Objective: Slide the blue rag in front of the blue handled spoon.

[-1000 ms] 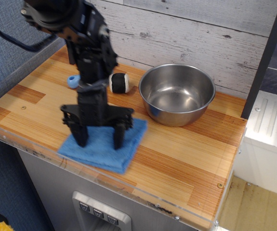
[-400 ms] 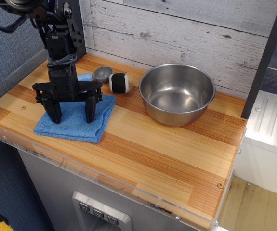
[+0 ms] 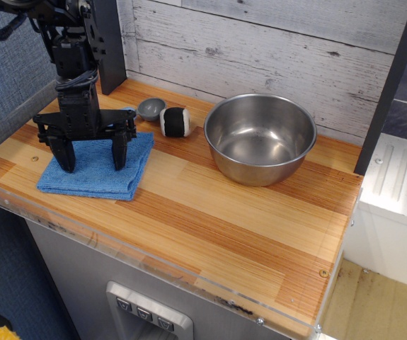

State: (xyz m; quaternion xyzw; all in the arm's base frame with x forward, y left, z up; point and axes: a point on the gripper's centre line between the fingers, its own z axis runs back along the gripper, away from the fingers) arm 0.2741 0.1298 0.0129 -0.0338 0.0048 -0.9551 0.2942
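The blue rag (image 3: 97,170) lies flat near the front left of the wooden counter. My black gripper (image 3: 92,159) stands open over it, with both fingertips (image 3: 120,159) pressed down on the cloth. The blue handled spoon (image 3: 148,108) lies just behind the rag. Its grey round bowl shows, and a sliver of its light-blue handle shows beside my gripper; the rest is hidden by the gripper.
A black-and-white roll (image 3: 175,121) lies right of the spoon. A large steel bowl (image 3: 260,137) stands at the back right. A plank wall runs behind the counter (image 3: 260,227), whose front edge has a clear plastic lip.
My gripper has slid the rag leftward along the counter, from the front middle to the front left, in front of the spoon. The spoon's bowl has come into view.
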